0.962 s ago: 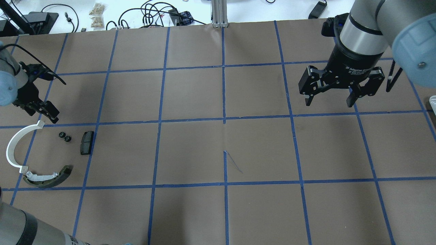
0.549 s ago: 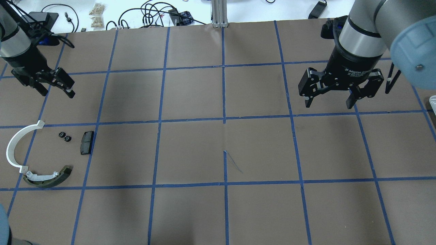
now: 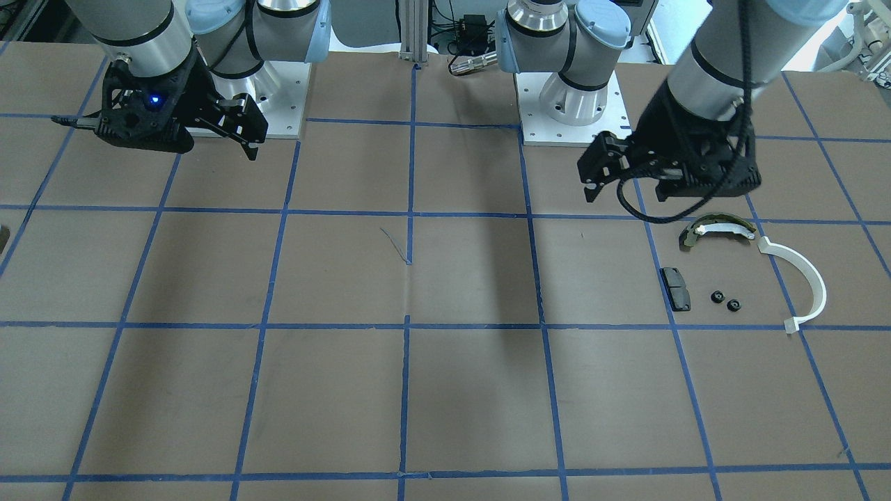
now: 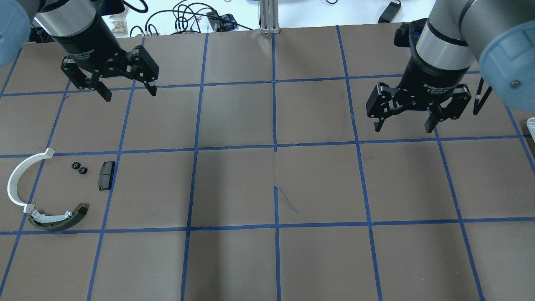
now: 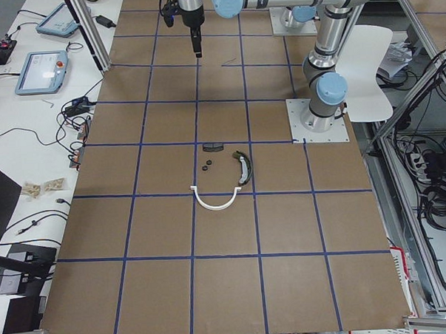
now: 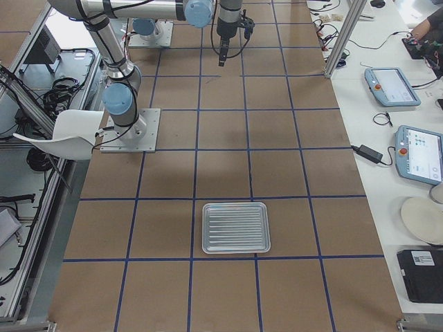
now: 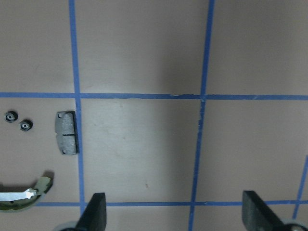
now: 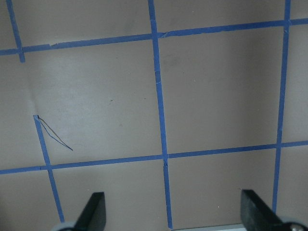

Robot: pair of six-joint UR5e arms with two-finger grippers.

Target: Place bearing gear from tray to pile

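Note:
Two small black bearing gears (image 4: 79,167) lie side by side in the pile, between the thin white half-ring strip (image 4: 19,177) and the black rectangular pad (image 4: 106,175). The olive-and-white curved shoe (image 4: 58,219) lies nearer the robot. The left wrist view shows the gears (image 7: 18,121), the pad (image 7: 66,139) and the shoe (image 7: 24,195). My left gripper (image 4: 130,95) is open and empty, raised beyond and to the right of the pile. My right gripper (image 4: 403,128) is open and empty over the far right of the table. The ribbed metal tray (image 6: 235,227) holds nothing I can see.
The table is brown paper with a blue tape grid (image 4: 275,146). Cables and small devices (image 4: 188,19) lie on the white surface beyond the far edge. The tray's corner shows at the overhead view's right edge (image 4: 531,125).
My left arm has risen from just beside the pile and swung away to the far side and rightward, its open gripper turning. The right gripper has stayed nearly still. The pile is unchanged.

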